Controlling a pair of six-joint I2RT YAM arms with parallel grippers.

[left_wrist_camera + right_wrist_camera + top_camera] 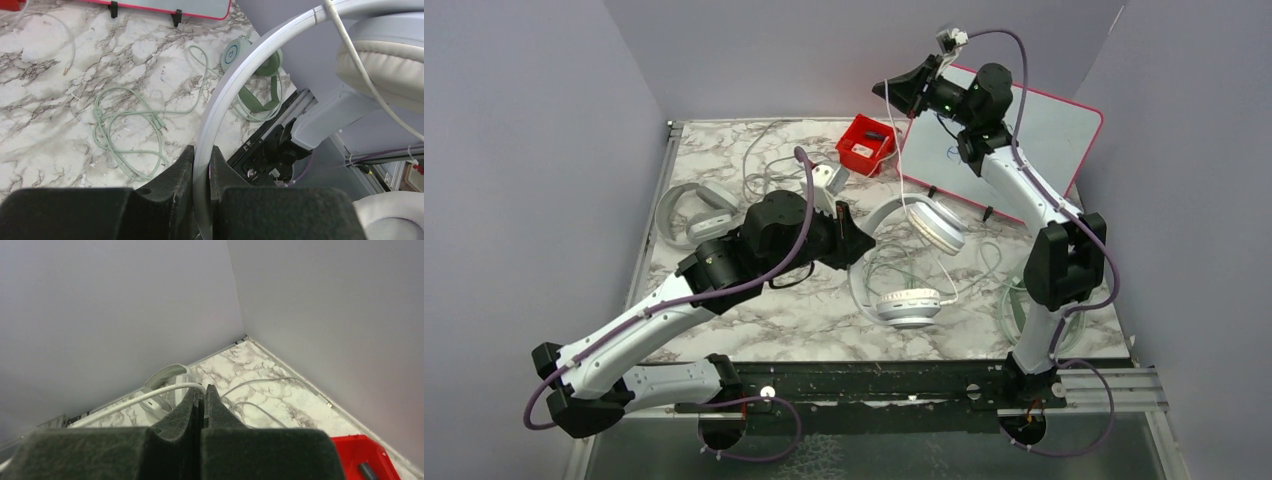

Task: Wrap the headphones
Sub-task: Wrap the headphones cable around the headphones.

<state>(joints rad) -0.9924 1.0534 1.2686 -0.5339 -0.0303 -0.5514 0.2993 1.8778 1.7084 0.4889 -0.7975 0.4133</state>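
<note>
Under both arms, the marble table (pixel 804 325) spreads between pale walls, far below the right fingers (pixel 200 398), which are raised high toward the back corner. Beside those fingers, lower down, a whiteboard (pixel 1054 130) with a red rim leans at the far right edge of the table. Next come the white headphones (pixel 911 303), the pair we are handling: the left fingers (pixel 864 243) are clamped on the thin headband, which passes straight between their tips and arches away from them, with one padded cup just beyond the fingers and the other nearer the arm bases. A pale grey pair (pixel 689 215) lies on the table to the left of the left fingers, well apart from them. A mint pair (pixel 235 52) lies past the left fingers, near the base of the right arm, and its mint cable (pixel 125 120) lies in loose loops on the marble below those fingers. A small red bin (pixel 864 145) sits on the table below the right fingers, just beside the whiteboard. Thinnest of all, the white cable (pixel 902 165) is pinched in the right fingers, whose tips we see pressed fully together on it; from them it drops nearly straight down and crosses the headband of the white headphones.
</note>
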